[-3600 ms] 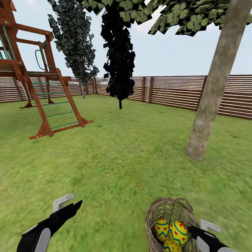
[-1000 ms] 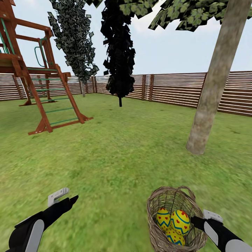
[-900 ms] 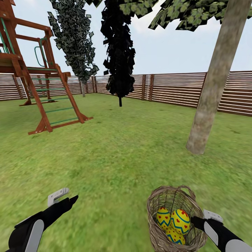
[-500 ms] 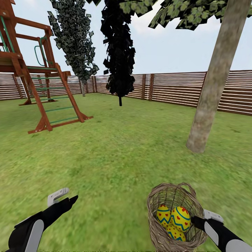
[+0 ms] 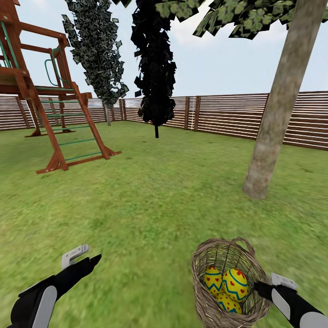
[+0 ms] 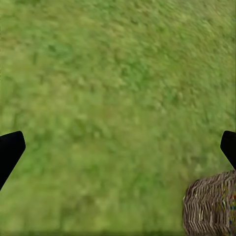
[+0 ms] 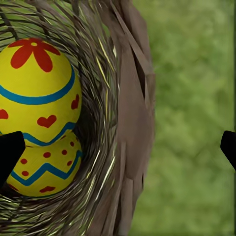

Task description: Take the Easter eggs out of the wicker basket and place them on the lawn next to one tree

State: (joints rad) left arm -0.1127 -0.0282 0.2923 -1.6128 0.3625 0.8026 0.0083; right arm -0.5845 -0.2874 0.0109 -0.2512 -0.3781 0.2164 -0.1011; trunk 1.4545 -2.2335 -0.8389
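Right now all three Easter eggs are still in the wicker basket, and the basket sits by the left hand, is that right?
Not quite. The three Easter eggs are in the wicker basket, but the head view shows the basket by the right hand, not the left hand, which is over bare lawn.

fence (image 5: 228, 116): brown slats | play tower (image 5: 41, 91): red-brown | conifer (image 5: 155, 68): black | sky (image 5: 218, 64): pale

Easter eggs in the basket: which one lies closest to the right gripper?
The egg with red hearts and blue bands, on the basket's right side, nearest the right gripper; the other two lie left and below.
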